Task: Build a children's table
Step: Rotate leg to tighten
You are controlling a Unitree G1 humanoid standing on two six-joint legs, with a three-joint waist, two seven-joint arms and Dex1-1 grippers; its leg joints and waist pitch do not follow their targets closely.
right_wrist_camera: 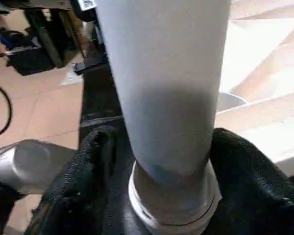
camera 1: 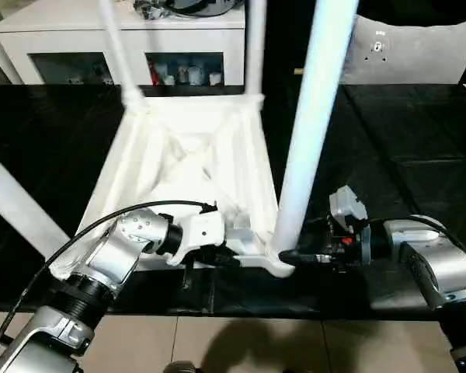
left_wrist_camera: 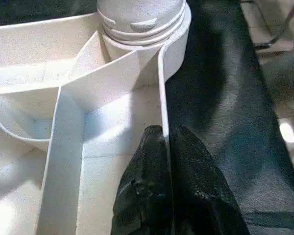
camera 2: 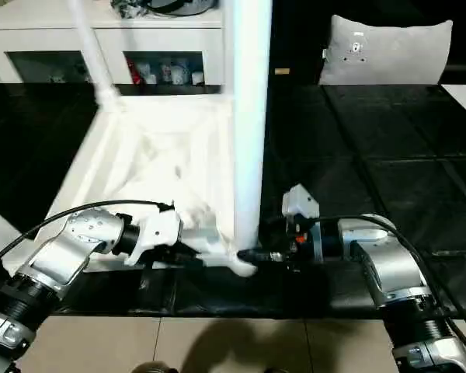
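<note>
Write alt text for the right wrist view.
A white table leg stands upright in its corner socket, with the right end effector closed around its base, one black finger on each side. The white table top lies beyond; tan floor shows on the other side.

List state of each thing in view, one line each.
table top: upside down on the black work surface, ribbed underside up.
near-right leg: upright, seated in its corner socket.
far legs: two standing upright in the far sockets.
left gripper: shut, fingers pinching the table top's rim wall.
right gripper: fingers either side of the near-right leg's base, closed around it.
cabinet: glass doors closed.
</note>
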